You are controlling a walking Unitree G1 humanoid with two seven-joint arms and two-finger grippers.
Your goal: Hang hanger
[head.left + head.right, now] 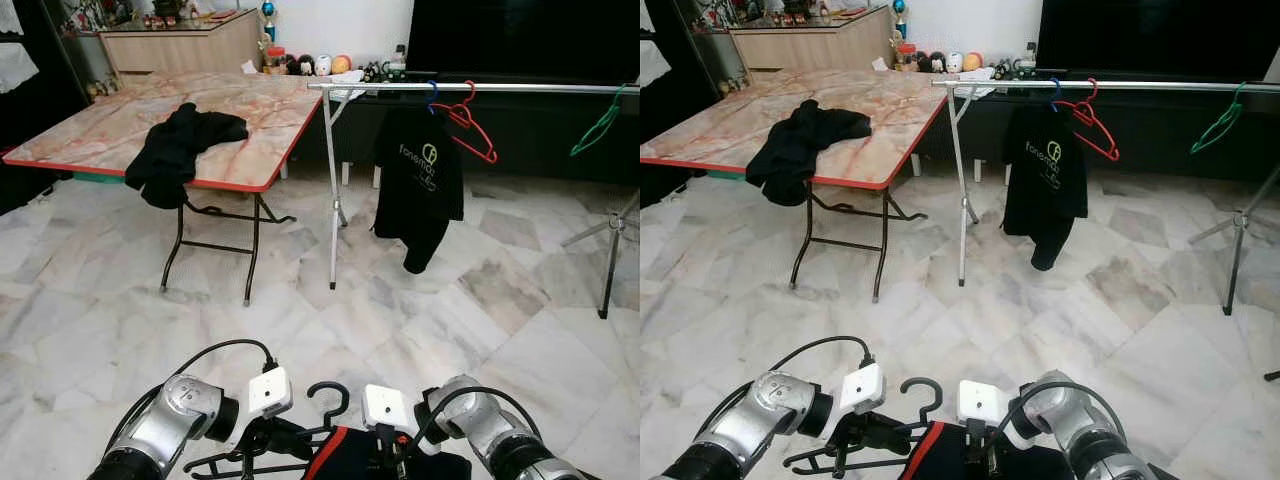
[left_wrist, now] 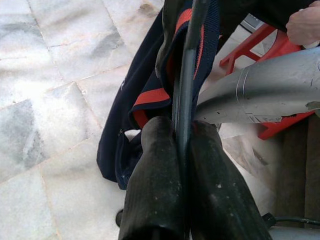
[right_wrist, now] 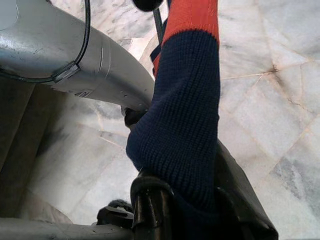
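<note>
Left jaws (image 2: 181, 165) clamped on black hanger (image 1: 300, 440), right jaws (image 3: 187, 200) gripping navy garment (image 3: 185, 120), both arms low.

Marble-top folding table (image 1: 120, 130), red edge; black garment (image 1: 180, 145) draped over front edge. Pale marble-tile floor (image 1: 420, 330).

Rail (image 1: 480, 88): bare stretch between the red hanger (image 1: 468, 125) and the green hanger (image 1: 598, 126)
Left end of rail: black shirt (image 1: 420, 180) on a blue hanger (image 1: 431, 97), red hanger touching beside it
Floor ahead: open marble (image 1: 400, 330) up to the rack
Left side: folding table (image 1: 150, 125) with a black garment (image 1: 180, 150) draped over its edge
Right side: rack's tripod leg (image 1: 610, 255) splayed on the floor
</note>
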